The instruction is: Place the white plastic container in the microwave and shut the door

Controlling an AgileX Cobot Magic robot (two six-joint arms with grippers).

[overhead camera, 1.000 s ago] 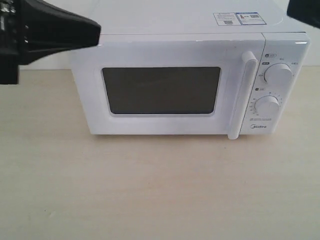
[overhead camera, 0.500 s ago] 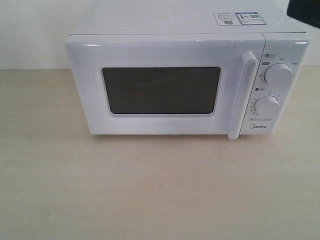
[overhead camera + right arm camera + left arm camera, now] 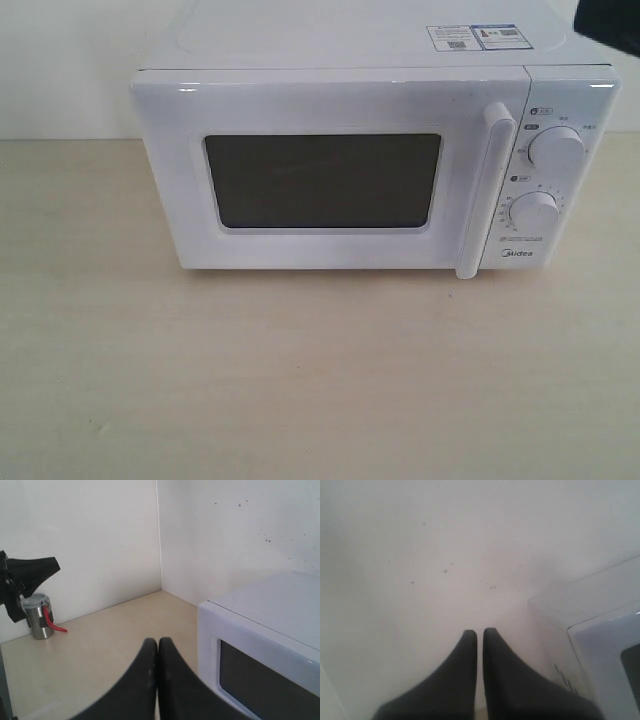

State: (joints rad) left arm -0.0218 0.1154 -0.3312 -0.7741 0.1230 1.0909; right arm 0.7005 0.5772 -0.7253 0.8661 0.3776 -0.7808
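Sitting on the table, the microwave has its door shut, so the white box cannot be seen and is likely inside, and with the job looking done the left gripper and right gripper are pinched closed on nothing, the left arm now gone from in front
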